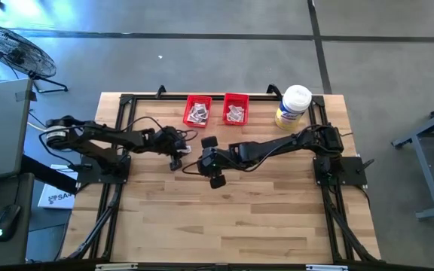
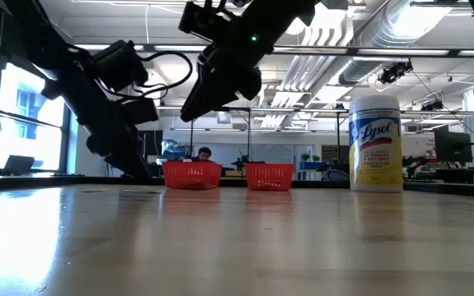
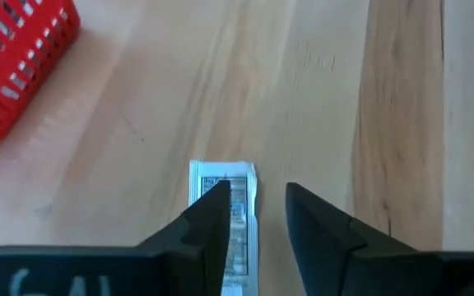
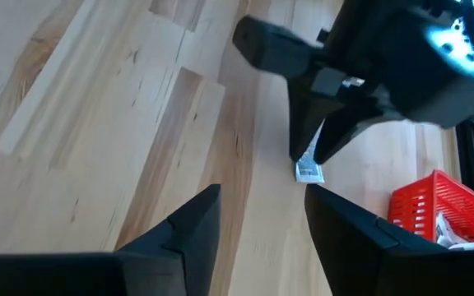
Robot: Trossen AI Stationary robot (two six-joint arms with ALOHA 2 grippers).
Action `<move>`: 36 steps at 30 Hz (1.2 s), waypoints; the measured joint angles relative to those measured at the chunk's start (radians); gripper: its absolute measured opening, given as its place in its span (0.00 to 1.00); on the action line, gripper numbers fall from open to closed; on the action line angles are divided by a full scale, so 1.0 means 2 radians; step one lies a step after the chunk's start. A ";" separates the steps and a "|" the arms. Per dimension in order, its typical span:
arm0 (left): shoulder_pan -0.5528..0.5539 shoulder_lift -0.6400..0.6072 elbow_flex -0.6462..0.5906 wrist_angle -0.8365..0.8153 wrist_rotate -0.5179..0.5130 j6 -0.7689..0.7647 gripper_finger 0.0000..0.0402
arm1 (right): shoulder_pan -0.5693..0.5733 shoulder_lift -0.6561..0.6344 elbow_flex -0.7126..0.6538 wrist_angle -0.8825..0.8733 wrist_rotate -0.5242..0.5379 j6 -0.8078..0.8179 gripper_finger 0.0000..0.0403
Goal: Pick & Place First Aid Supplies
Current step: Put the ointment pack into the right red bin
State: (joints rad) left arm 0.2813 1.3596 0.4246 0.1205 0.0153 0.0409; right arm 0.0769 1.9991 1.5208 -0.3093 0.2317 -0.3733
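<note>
One small white packet with dark print (image 3: 235, 182) lies on the wooden table just under my left gripper (image 3: 257, 215). The gripper's fingers stand open and point slantwise down at it. The right wrist view shows the same packet (image 4: 309, 170) at the left gripper's fingertips. My right gripper (image 4: 257, 215) hangs open above the table, close to the right of the left one (image 1: 178, 156), with nothing between its fingers. Two red bins (image 1: 197, 111) (image 1: 236, 110) at the far edge hold several more packets. My left gripper stands over the packet's near end (image 3: 239, 247), which runs under one finger (image 3: 212, 222) in the left wrist view. Whether that finger touches the packet, I cannot tell. The packet's far end (image 3: 220, 174) lies on the table.
A large white-lidded jar with a yellow label (image 1: 292, 107) stands at the far right of the table, beside the bins. The black frame rails (image 1: 126, 120) run along the table's sides. Bare wood stretches over the table's near half (image 1: 224, 226).
</note>
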 joint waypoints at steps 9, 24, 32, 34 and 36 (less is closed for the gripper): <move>0.000 0.058 -0.001 0.043 -0.029 0.008 0.28 | 0.000 0.000 0.000 0.003 -0.001 0.008 0.41; -0.001 0.113 0.002 0.072 -0.054 -0.056 0.03 | 0.001 0.000 0.000 0.002 -0.005 0.026 0.41; 0.001 0.101 0.008 0.078 -0.008 -0.078 0.01 | 0.001 0.000 0.000 -0.006 -0.012 0.041 0.41; 0.002 0.091 0.011 0.078 0.016 -0.085 0.00 | 0.001 0.000 0.000 -0.010 -0.011 0.040 0.41; 0.000 0.076 0.011 0.069 0.052 -0.089 0.00 | 0.001 0.000 0.000 -0.015 -0.014 0.040 0.42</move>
State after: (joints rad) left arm 0.2821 1.5122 0.4469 0.2582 0.1184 -0.1364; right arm 0.0791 1.9987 1.5208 -0.3400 0.2044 -0.2937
